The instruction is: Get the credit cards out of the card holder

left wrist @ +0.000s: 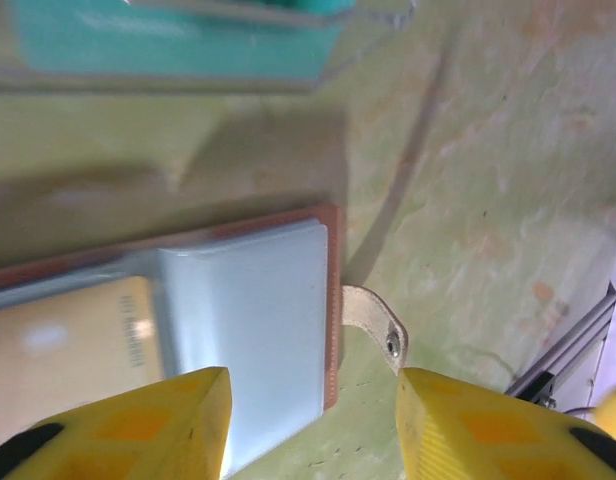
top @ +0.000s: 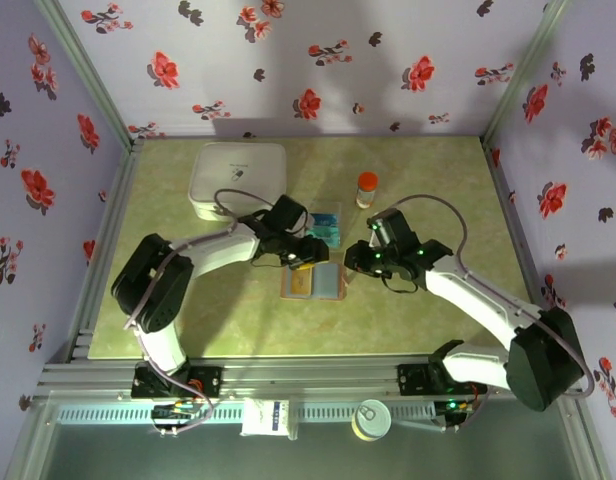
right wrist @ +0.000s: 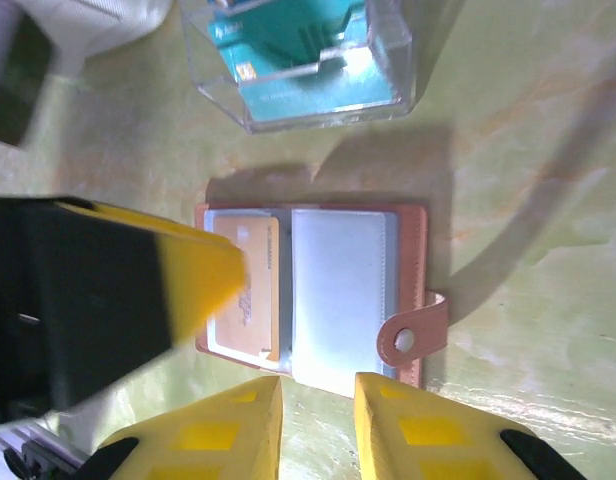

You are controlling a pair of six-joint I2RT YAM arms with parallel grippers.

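Card holder (right wrist: 338, 290): lay open on table (right wrist: 528, 200), one card (right wrist: 250, 290) pocketed. Left gripper (left wrist: 313, 372) spread above it; right gripper (right wrist: 318, 382) narrowly parted, empty.

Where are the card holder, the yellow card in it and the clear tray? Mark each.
card holder (right wrist: 338, 290): right wrist view, on its pale inner pocket.
yellow card (right wrist: 256, 300): right wrist view, on the card's face.
clear plastic tray (right wrist: 328, 117): right wrist view, on its near wall.

From above and behind we see the whole table (top: 438, 180); both wrist cameras look down, very near, on the card holder (right wrist: 340, 290) (all three views share it).
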